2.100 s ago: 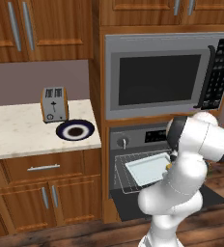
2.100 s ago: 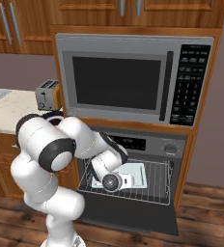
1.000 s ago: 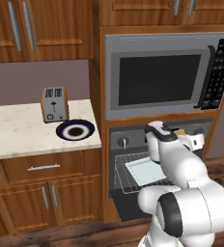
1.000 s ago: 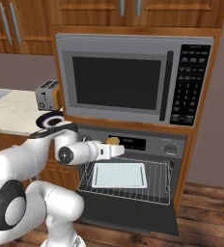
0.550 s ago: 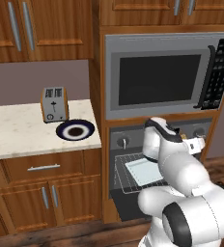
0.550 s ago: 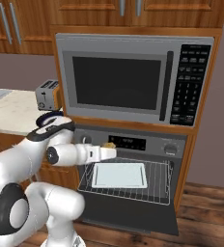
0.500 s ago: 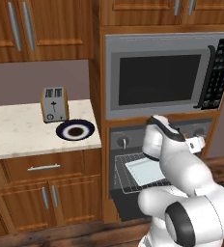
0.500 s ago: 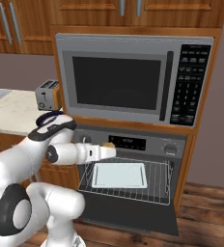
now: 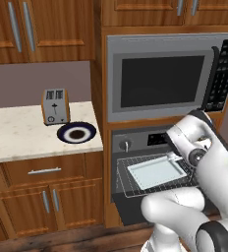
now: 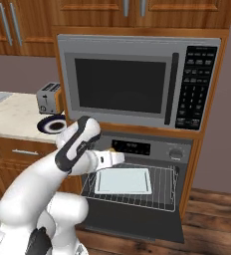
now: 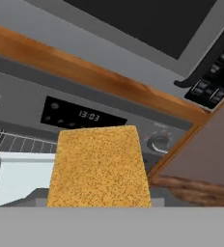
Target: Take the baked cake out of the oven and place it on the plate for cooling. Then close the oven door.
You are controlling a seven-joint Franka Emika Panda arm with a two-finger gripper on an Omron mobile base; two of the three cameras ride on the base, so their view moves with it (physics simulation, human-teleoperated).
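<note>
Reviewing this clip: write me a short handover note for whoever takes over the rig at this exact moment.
Gripper: shut on the baked cake, held out in front of the oven.
Baking tray: bare, on the wire rack.
Plate: on the counter beside the toaster, nothing on it.
Oven door: open, folded down.
Done: cake off the tray.
Left: carry the cake to the plate, set it down, close the door.

Around me stand warm brown wooden cabinets (image 9: 42, 29) with long silver handles, above and below a pale speckled counter (image 9: 17, 135). A grey-mauve wall (image 9: 32, 81) backs it. The steel microwave (image 10: 137, 84) sits in wood framing. The floor (image 10: 214, 219) is dark wooden planks.
</note>
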